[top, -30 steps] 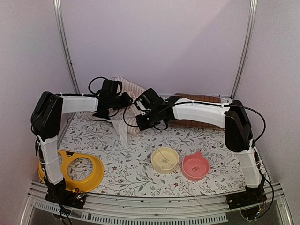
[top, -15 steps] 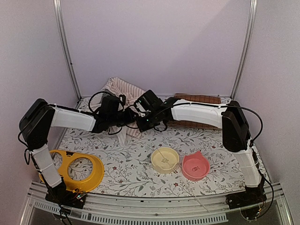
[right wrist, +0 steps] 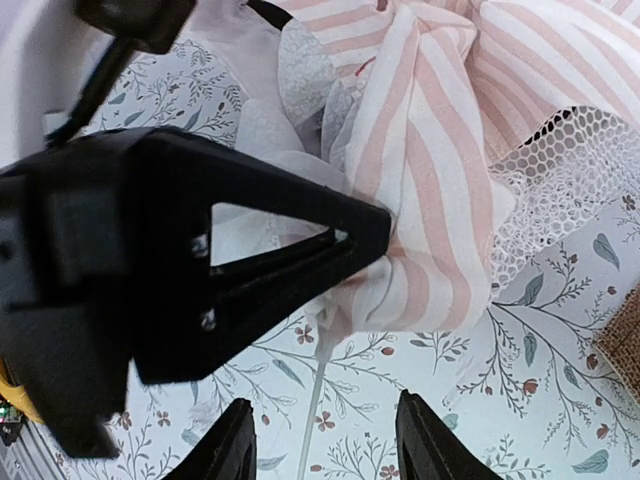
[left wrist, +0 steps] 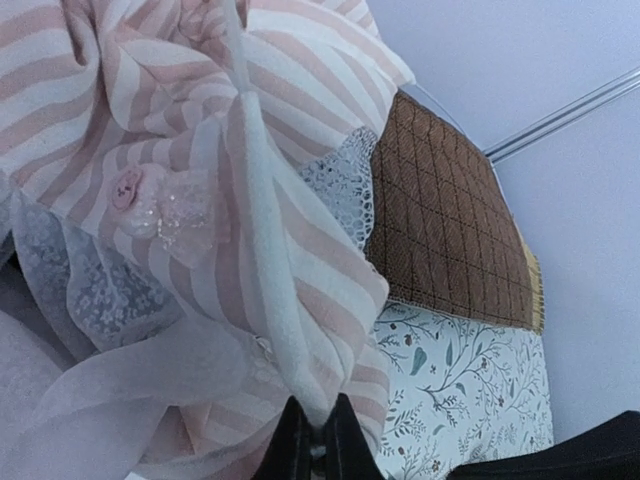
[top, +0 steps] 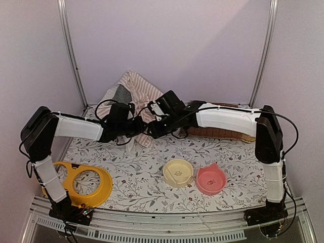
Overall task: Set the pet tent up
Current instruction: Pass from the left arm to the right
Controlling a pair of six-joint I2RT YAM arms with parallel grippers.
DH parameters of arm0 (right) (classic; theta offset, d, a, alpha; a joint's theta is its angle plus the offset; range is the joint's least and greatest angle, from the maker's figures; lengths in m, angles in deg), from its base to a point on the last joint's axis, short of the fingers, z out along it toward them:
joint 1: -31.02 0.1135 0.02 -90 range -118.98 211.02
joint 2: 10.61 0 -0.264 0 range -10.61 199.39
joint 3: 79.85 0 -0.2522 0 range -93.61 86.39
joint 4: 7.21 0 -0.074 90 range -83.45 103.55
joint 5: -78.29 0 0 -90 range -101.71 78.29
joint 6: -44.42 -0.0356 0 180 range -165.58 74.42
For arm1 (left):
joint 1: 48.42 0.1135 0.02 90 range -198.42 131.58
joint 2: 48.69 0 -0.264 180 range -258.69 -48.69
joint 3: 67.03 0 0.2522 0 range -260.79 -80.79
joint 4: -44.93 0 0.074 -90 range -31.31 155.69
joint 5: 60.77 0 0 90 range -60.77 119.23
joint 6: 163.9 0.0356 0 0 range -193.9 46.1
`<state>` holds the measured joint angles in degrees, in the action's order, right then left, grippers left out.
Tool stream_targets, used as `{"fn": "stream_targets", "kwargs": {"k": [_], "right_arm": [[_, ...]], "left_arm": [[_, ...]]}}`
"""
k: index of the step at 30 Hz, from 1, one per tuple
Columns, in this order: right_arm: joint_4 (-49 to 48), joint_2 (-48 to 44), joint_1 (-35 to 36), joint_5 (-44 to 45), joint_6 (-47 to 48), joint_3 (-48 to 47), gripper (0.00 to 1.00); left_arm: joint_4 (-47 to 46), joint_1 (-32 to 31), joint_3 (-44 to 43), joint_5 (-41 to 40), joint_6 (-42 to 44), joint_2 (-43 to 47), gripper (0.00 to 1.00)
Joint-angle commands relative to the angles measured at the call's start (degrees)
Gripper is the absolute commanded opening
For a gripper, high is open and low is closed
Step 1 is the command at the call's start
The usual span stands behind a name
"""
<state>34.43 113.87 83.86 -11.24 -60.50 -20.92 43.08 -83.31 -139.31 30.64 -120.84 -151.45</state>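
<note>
Looking down from above, we find the pet tent (top: 132,93) heaped at the back left of the floral surface (top: 147,177). It is a slumped pile of pink-and-white stripes with a grey mesh panel near its top, not yet standing in any shape. The left gripper (top: 140,126) and right gripper (top: 153,123) meet close together at its near edge. A brown quilted mat (top: 217,134) lies just to the tent's right, partly behind the right arm. A yellow bowl (top: 178,172), a pink bowl (top: 211,178) and a yellow ring stand (top: 83,182) sit toward the front, the bowls side by side.

From the left wrist, we see the jaws pressed together on a thin, white-edged fold of the striped cloth, which rises from them in loose gathers. White mesh (left wrist: 345,185) borders the fold, with the mat beyond it.

From the right wrist, the fingers (right wrist: 232,440) stand apart with nothing clamped. A thin pale line runs over the surface between them; we cannot tell whether it is a pole or a cord. The left gripper (right wrist: 372,233) fills the left of this view, its tip pinching the cloth.

We judge the tent light, limp and a little slippery, so a grip on loose fabric will only drag folds. The mesh looks easy to snag, and the thin poles are likely springy. We would take hold at a stitched seam or a pole end, never on the mesh.
</note>
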Motion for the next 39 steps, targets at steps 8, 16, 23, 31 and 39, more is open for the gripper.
{"fn": "stream_targets", "kwargs": {"k": [8, 16, 23, 31, 39], "right_arm": [[-1.2, -19.2, 1.4, -2.4, -1.0, 18.0, 0.64], [-0.5, -29.6, 5.4, -5.2, -3.5, 33.8, 0.7], [-0.5, -41.5, 11.1, -9.6, -9.3, 51.2, 0.65], [-2.3, -45.4, 19.3, -13.3, -17.5, 63.9, 0.63], [-4.3, -46.7, 23.6, -14.7, -23.7, 71.3, 0.57]], "left_arm": [[-1.2, 1.8, -2.0, -0.3, 2.9, 3.4, 0.0], [-0.5, 2.6, -2.9, 0.9, 2.4, 3.7, 0.0], [-0.4, 3.8, -3.7, 2.1, 1.5, 4.2, 0.0], [-0.6, 4.3, -4.7, 2.3, 1.1, 3.7, 0.0], [0.2, 4.7, -6.0, 2.8, 1.4, 3.6, 0.0]]}}
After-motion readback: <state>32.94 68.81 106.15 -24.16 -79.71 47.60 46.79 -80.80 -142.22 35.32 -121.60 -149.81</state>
